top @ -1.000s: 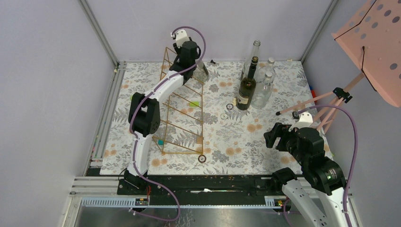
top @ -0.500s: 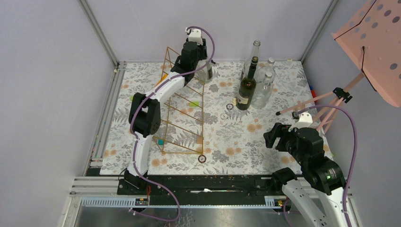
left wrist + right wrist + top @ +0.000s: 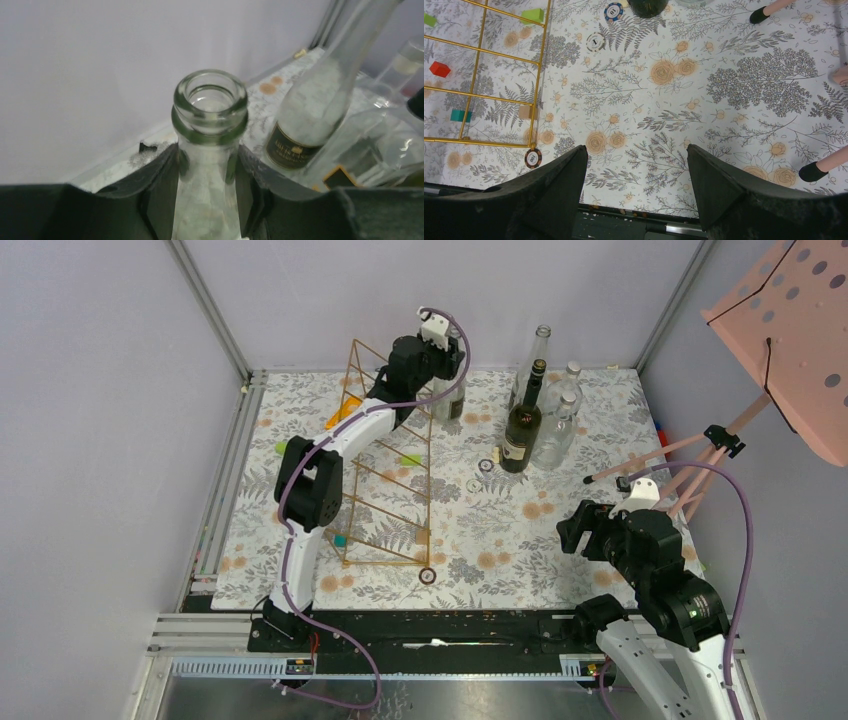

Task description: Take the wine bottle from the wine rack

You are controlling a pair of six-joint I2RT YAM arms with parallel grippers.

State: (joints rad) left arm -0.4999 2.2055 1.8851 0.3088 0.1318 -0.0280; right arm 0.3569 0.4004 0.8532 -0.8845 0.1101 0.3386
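Observation:
My left gripper [image 3: 441, 358] is shut on the neck of a clear wine bottle [image 3: 452, 395] and holds it just right of the top of the gold wire wine rack [image 3: 385, 480], at the back of the table. In the left wrist view the bottle's open mouth [image 3: 210, 102] stands above my gripper [image 3: 209, 165], with the dark fingers [image 3: 159, 172] pressed on both sides of the neck. My right gripper [image 3: 586, 530] is open and empty over the near right of the mat; in the right wrist view [image 3: 636, 165] nothing lies between its fingers.
A dark bottle [image 3: 521, 430] and clear bottles [image 3: 556, 430] stand at the back right, close to the held bottle [image 3: 310, 110]. Poker chips [image 3: 486, 466] [image 3: 427, 576] and small blocks [image 3: 532, 15] lie on the mat. A pink stand's legs [image 3: 650, 455] reach in from the right.
My left gripper has swung to the right with the clear bottle, away from the rack's top, and the bottle now hangs more upright. The right arm has not moved.

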